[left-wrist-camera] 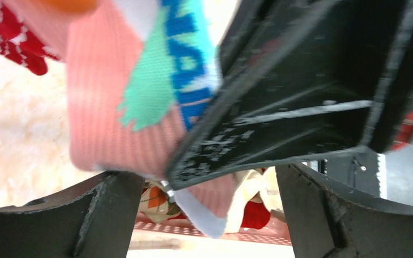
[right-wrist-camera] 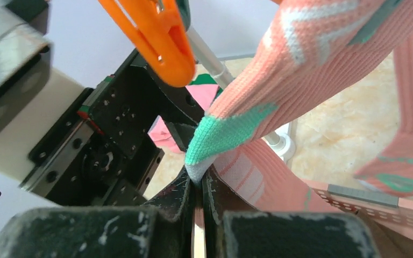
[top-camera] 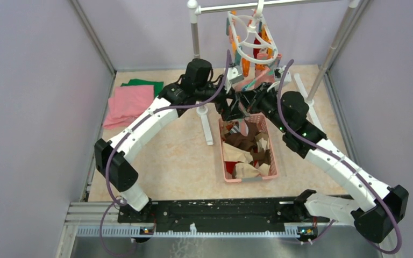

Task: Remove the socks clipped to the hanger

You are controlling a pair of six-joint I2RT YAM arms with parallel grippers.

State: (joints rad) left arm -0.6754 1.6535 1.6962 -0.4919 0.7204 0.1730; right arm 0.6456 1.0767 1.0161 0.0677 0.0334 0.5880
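Note:
The white hanger (top-camera: 249,40) hangs from the rail with orange and teal pegs; an orange peg (right-wrist-camera: 158,40) shows close in the right wrist view. A pink sock (right-wrist-camera: 306,48) with teal and white marks hangs from it, also in the left wrist view (left-wrist-camera: 113,107) and top view (top-camera: 262,75). My right gripper (right-wrist-camera: 198,180) is shut on this sock's teal-and-white toe. My left gripper (left-wrist-camera: 209,215) is open, its fingers (left-wrist-camera: 102,215) apart either side of the sock's lower end, touching nothing. A red sock (left-wrist-camera: 11,37) hangs beside it. Both grippers (top-camera: 230,105) (top-camera: 247,101) meet below the hanger.
A pink basket (top-camera: 227,172) holding several loose socks, argyle and red among them, stands right under the grippers; its rim shows in both wrist views (left-wrist-camera: 204,231) (right-wrist-camera: 365,201). The metal rail stand (top-camera: 195,32) holds the hanger. Folded pink (top-camera: 129,102) and green (top-camera: 146,84) cloths lie at the left.

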